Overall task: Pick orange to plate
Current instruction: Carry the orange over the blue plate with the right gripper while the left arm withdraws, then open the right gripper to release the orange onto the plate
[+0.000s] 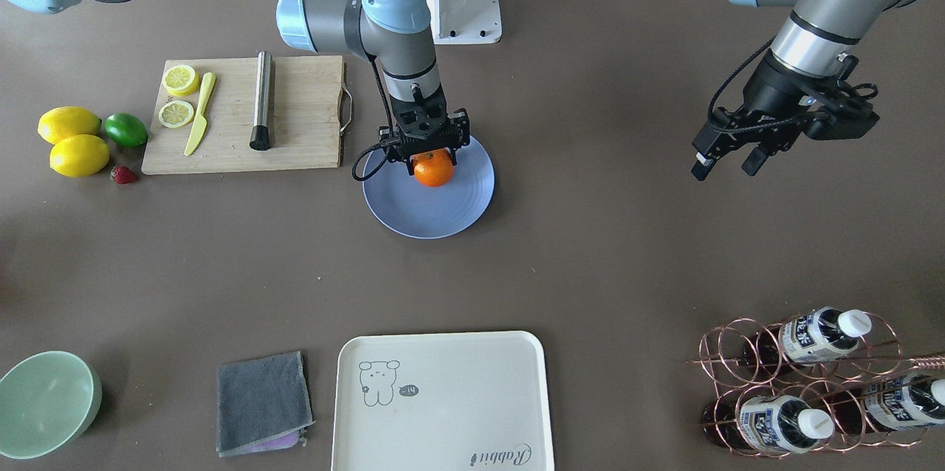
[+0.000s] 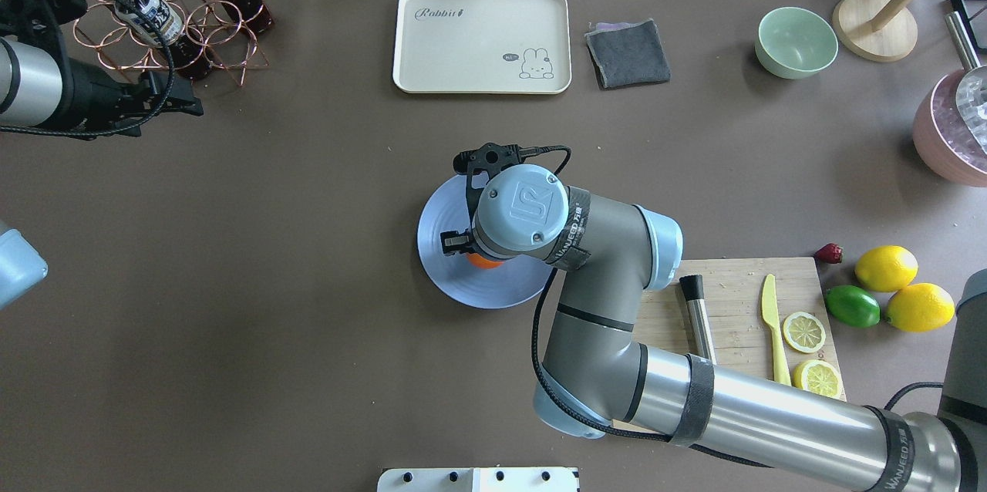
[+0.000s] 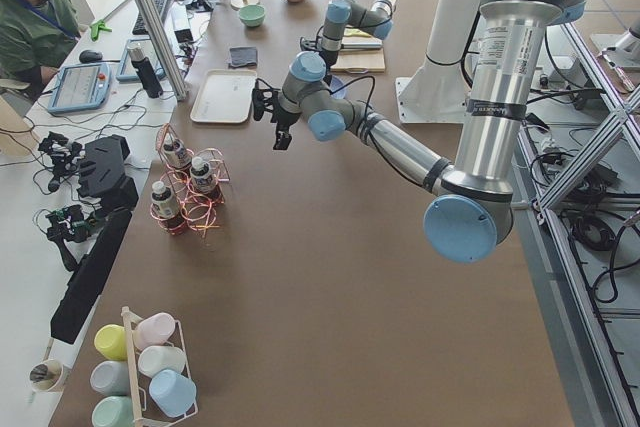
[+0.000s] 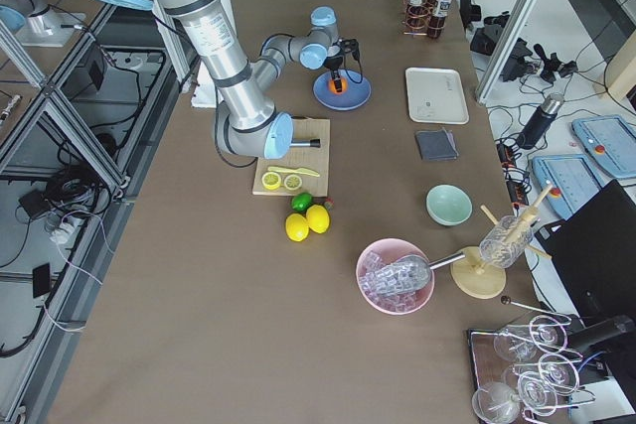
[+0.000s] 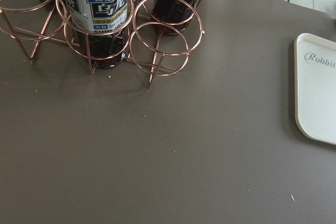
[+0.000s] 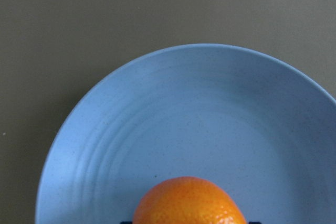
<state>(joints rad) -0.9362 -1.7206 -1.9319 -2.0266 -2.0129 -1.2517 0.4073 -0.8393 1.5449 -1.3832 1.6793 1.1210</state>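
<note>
The orange (image 1: 433, 168) is between the fingers of my right gripper (image 1: 430, 159), which is shut on it over the far half of the periwinkle-blue plate (image 1: 443, 212). From overhead the wrist covers most of the orange (image 2: 484, 262), leaving only a sliver in sight above the plate (image 2: 447, 245). The right wrist view has the orange (image 6: 189, 203) at its bottom edge, with the ringed plate (image 6: 184, 108) filling the frame beneath; whether the fruit touches the plate I cannot tell. My left gripper (image 1: 727, 157) hangs open and empty, well off to the side above bare table.
A wooden cutting board (image 1: 244, 117) with lemon slices, a yellow knife and a metal tool lies beside the plate. Two lemons (image 1: 70, 139), a lime (image 1: 125, 129) and a strawberry (image 1: 123, 174) sit past it. A cream tray (image 1: 441, 401), grey cloth (image 1: 262, 401), mint bowl (image 1: 44, 401) and copper bottle rack (image 1: 812, 382) line the operators' edge.
</note>
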